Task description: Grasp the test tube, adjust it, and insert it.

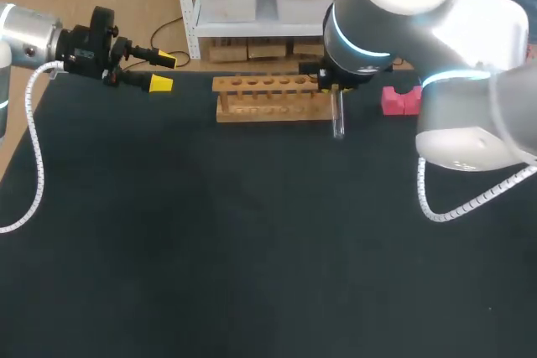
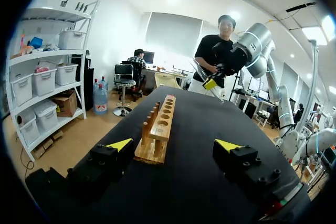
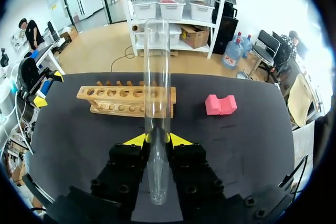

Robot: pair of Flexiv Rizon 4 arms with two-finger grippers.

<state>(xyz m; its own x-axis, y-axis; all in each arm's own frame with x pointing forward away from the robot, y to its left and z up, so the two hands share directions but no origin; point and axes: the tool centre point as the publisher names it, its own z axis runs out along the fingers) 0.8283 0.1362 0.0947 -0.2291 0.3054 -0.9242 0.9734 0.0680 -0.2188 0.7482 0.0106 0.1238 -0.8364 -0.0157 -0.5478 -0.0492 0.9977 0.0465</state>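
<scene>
The right tool (image 3: pixel 157 139) was clamped on the test tube (image 3: pixel 157 77), one yellow tip pressed to each side of the glass. Most of the tube reached out ahead of the fingers, and the rest ran back between them. From the head view the tube hung roughly upright just off the right end of the wooden rack (image 1: pixel 268 98), on its near side. Whether its lower end touched the counter (image 1: pixel 252 249) could not be told.

The rack stood lengthwise close to the counter's far edge, its row of holes facing up. A pink block (image 1: pixel 401 100) sat to its right near the same edge, apart from it, with the right tool over the gap between them.

The left tool (image 1: pixel 162 72) hung with its fingers spread wide on nothing at the far left corner, well apart from the rack's left end. A broad dark stretch of counter ran from the rack to the near edge.
</scene>
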